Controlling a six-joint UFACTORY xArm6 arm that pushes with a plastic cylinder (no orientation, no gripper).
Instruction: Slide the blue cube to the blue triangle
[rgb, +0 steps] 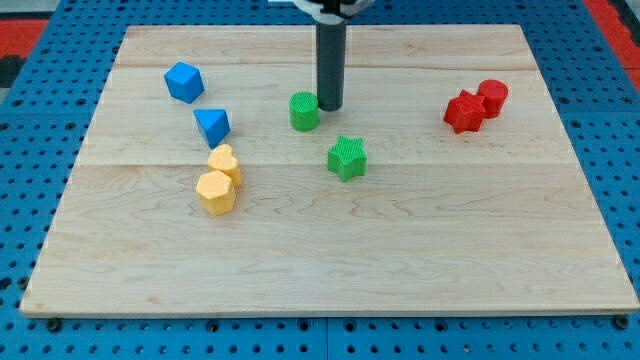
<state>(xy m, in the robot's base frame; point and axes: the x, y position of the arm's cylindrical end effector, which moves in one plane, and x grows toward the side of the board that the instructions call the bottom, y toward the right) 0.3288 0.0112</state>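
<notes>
The blue cube (184, 82) sits at the upper left of the wooden board (400, 250). The blue triangle (212, 126) lies just below and right of it, a small gap apart. My tip (329, 106) rests on the board at the top centre, right beside the green cylinder (304, 111) on its right side. The tip is well to the right of both blue blocks.
A green star-shaped block (347, 157) lies below the tip. A yellow heart-like block (224, 162) and a yellow hexagon (215, 191) touch each other below the blue triangle. Two red blocks (475, 105) sit together at the right.
</notes>
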